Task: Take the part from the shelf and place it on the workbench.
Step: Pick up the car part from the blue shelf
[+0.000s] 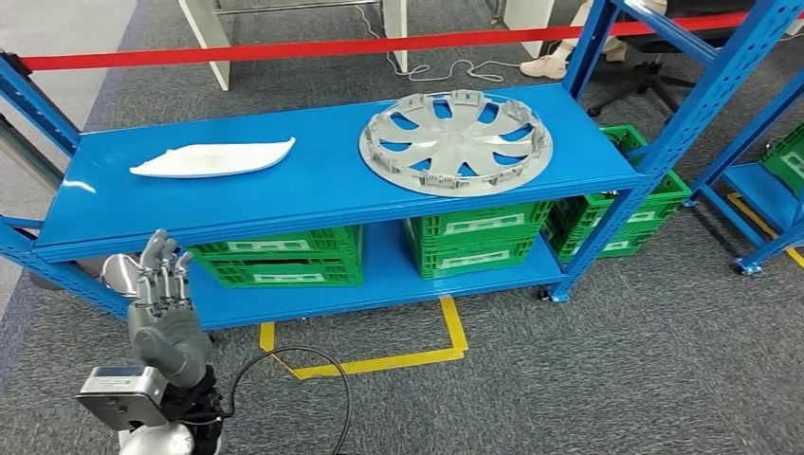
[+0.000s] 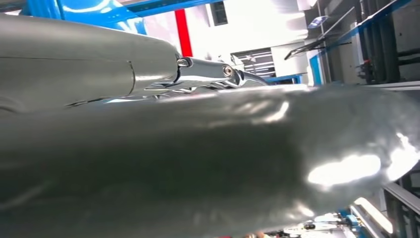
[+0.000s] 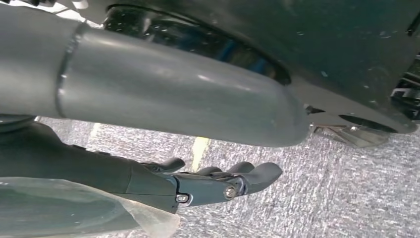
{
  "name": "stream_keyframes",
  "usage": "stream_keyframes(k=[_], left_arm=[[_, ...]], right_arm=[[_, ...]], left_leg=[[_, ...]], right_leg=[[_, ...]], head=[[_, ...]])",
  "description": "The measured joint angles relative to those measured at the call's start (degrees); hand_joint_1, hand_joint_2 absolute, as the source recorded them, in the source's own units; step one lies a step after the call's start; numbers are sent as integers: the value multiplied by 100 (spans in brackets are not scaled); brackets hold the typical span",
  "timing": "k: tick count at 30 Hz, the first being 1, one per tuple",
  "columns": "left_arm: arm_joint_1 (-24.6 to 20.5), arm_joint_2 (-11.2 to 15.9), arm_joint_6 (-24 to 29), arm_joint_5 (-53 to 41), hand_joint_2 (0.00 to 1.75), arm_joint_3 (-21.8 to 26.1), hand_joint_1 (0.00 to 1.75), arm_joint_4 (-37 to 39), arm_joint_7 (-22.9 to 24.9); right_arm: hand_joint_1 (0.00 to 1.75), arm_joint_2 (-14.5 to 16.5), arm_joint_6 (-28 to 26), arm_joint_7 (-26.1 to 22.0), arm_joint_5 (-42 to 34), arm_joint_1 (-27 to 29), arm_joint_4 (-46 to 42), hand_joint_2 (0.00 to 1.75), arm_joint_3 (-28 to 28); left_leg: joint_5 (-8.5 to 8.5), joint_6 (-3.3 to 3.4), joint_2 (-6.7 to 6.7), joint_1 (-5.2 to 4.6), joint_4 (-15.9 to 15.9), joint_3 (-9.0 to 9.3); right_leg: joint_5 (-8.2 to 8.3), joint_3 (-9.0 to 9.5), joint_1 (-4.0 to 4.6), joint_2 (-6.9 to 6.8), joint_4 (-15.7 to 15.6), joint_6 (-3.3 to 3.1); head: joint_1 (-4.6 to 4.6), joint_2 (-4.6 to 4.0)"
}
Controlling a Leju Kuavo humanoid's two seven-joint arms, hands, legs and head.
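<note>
A blue shelf (image 1: 313,180) runs across the middle of the head view. Two parts lie on its top board. A white curved part (image 1: 213,158) sits toward the left. A round grey wheel cover (image 1: 455,142) sits toward the right, near the upper middle of the frame. I cannot tell which one the task means. Green crates (image 1: 284,258) stand on the lower board.

The left hand (image 1: 163,294) is at the lower left of the frame, in front of the lower board. Its fingers point up, side by side and fairly straight. It holds nothing and touches nothing. It is well below the white part and far from the wheel cover.

The right hand (image 3: 223,181) shows in its wrist view, above grey carpet. Its fingers are a little curled and apart, with nothing in them.

This looks like the very start: reaching for a part. No part is picked up yet. Next, the left hand needs to go up over the top board's edge, toward the white part, which is closer, and open wide enough to take hold of it.
</note>
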Motion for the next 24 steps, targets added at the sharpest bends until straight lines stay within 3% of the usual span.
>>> stream_keyframes(k=[2, 3, 4, 5, 9, 11, 13, 14, 16, 18, 19, 20, 22, 24], left_arm=[[4, 2, 0, 0, 0, 8, 0, -1, 0], [4, 2, 0, 0, 0, 10, 0, -1, 0], [2, 1, 0, -1, 0, 11, 0, -4, -1], [5, -1, 0, 0, 0, 14, 0, -7, 0], [24, -3, -5, -18, 0, 32, 0, -17, -4], [26, -4, -14, -48, 0, 40, 0, -20, -4], [30, -5, -19, -77, 0, 43, 0, -20, -4], [35, -5, -20, -87, 0, 44, 0, -20, -4], [40, -5, -20, -95, 0, 48, 0, -20, -3], [43, -5, -20, -99, 0, 51, 0, -20, -3], [43, -4, -20, -101, 0, 51, 0, -20, -3], [44, -4, -20, -101, 0, 53, 0, -20, -3], [52, -7, -20, -101, 0, 55, 0, -20, -2], [60, -9, -20, -102, 0, 55, 0, -26, -1]], right_arm=[[0, -1, 5, 1, 0, 5, 0, 0, -1], [0, -2, 6, 0, 0, 4, 0, 0, -1], [0, -4, 7, -1, 0, -2, -1, 0, -2], [0, -7, 7, -1, 0, -9, -2, 0, -2], [0, -15, 11, 10, 2, -16, -4, 0, -3], [0, -16, 16, 20, -1, -27, -4, 0, -4], [0, -17, 21, 31, -8, -29, -4, 0, -8], [0, -18, 22, 36, -11, -18, -4, 0, -10], [0, -20, 24, 41, -13, 4, -4, 0, -13], [0, -28, 24, 42, -14, 5, -4, 0, -14], [0, -39, 25, 43, -15, 4, -4, 0, -15], [0, -49, 25, 43, -15, 2, -4, 0, -15], [0, -62, 25, 47, -15, 8, -5, 0, -15], [0, -62, 28, 54, -15, 28, -5, 0, -16]], left_leg=[[486, -7, 6, 22, -571, 177], [675, -6, 9, 21, -901, 305], [761, 10, 11, 15, -1195, 423], [771, 38, 10, 1, -1363, 489], [680, 202, -3, -8, -1535, 594], [655, 260, 1, 6, -1570, 677], [614, 303, 7, -13, -1571, 717], [587, 317, 3, -28, -1570, 743], [521, 330, -11, -58, -1570, 826], [426, 330, -16, -88, -1577, 971], [385, 324, -13, -94, -1589, 1033], [353, 311, -8, -91, -1604, 1070], [324, 250, 1, -78, -1620, 1082], [307, 180, 6, -85, -1590, 1136]], right_leg=[[-78, 114, -11, 15, 0, 38], [-121, 145, -9, 23, -1, 71], [-160, 167, -5, 30, 3, 112], [-184, 172, -2, 31, -2, 154], [-194, 171, -5, 15, 63, 287], [-379, -76, -5, 12, 504, 322], [-625, -530, 0, 9, 1229, 336], [-668, -746, 3, 8, 1498, 330], [-458, -922, 19, 8, 1506, 281], [57, -741, 57, 4, 846, 180], [221, -651, 88, -4, 559, 129], [264, -579, 123, -10, 309, 86], [211, -528, 164, -21, 181, 34], [258, -383, 137, -24, 84, -17]], head=[[1, 0], [2, 0], [-9, 1], [-12, 1], [8, 1], [36, 2], [55, 2], [57, 1], [60, 1], [56, 0], [42, 0], [29, 1], [38, 2], [66, 2]])
